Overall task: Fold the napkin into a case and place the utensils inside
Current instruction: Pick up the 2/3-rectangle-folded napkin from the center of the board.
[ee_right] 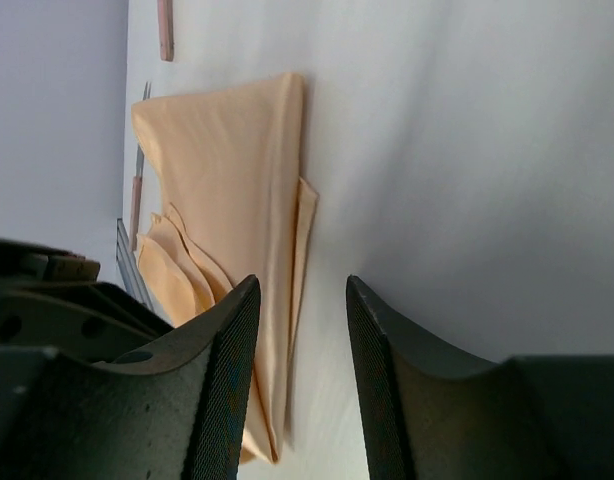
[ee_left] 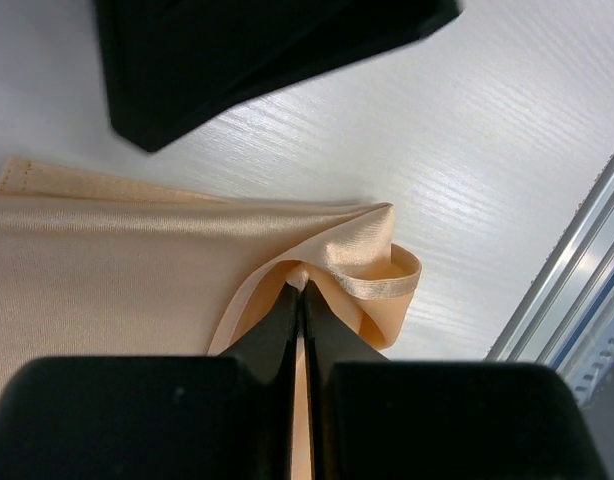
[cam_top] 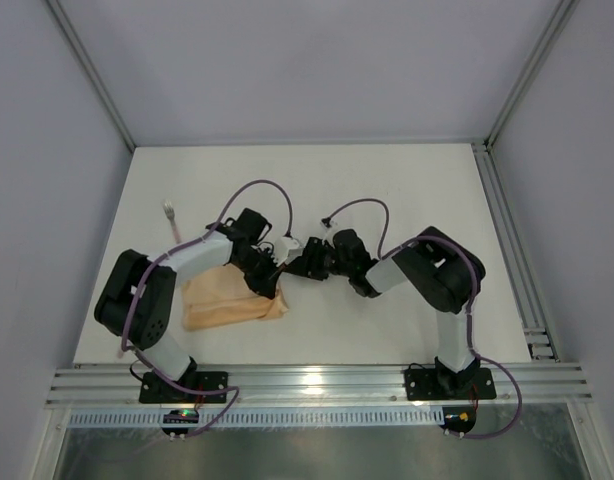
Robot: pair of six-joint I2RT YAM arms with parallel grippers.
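Observation:
The peach-orange napkin (cam_top: 227,303) lies folded on the white table in front of the left arm. Its layered edges fan out in the right wrist view (ee_right: 227,170). My left gripper (ee_left: 300,287) is shut on a raised fold at the napkin's (ee_left: 117,270) corner, which loops up around the fingertips. From above, the left gripper (cam_top: 274,272) sits at the cloth's right end. My right gripper (ee_right: 302,290) stands open just beside the napkin's edge, with both cloth and table showing between its fingers; from above (cam_top: 296,267) it faces the left one. One pink-handled utensil (cam_top: 172,222) lies at the far left. Another utensil (ee_right: 136,205) peeks out beyond the cloth.
An aluminium rail (cam_top: 307,383) runs along the near table edge, also visible in the left wrist view (ee_left: 577,270). A second rail (cam_top: 512,250) borders the right side. Grey enclosure walls stand on the other sides. A pink stick end (ee_right: 165,25) shows at the top of the right wrist view.

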